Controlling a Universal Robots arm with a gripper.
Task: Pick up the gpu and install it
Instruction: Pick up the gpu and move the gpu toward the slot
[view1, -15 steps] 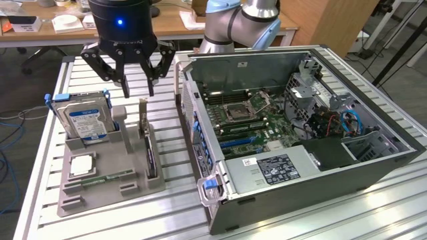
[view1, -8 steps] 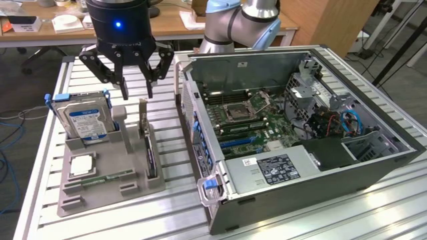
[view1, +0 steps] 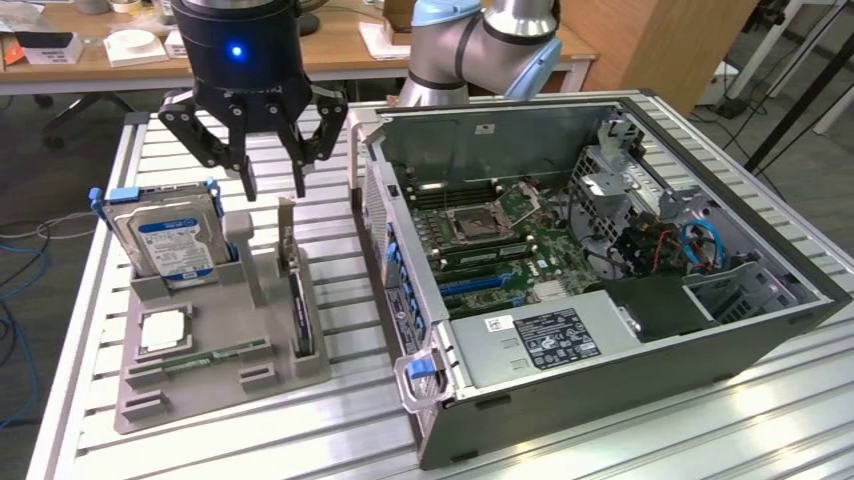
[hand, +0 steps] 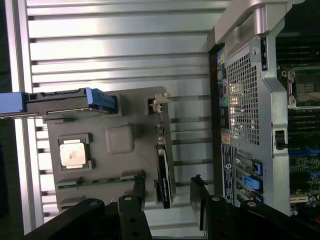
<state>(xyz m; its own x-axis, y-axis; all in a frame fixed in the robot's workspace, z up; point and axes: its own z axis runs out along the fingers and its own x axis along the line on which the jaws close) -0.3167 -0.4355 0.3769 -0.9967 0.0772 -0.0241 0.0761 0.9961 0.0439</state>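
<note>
The gpu (view1: 299, 305), a thin dark card, stands on edge in a slot of the grey holder (view1: 200, 385), its silvery bracket (view1: 284, 222) at the far end. My gripper (view1: 274, 185) hangs open above that far end, clear of the card, with nothing between its fingers. In the wrist view the gpu (hand: 164, 172) runs edge-on between my two black fingertips (hand: 137, 192), with its bracket (hand: 159, 102) farther along. My gripper (hand: 169, 194) straddles the card's line from above without touching it.
The holder (hand: 130, 107) also carries a silver hard drive (view1: 167, 240) with a blue-white label, a processor chip (view1: 160, 330) and a green memory stick (view1: 214, 355). The opened computer case (view1: 601, 260) lies on the exterior view's right, motherboard (view1: 487, 235) exposed. The table is slatted aluminium.
</note>
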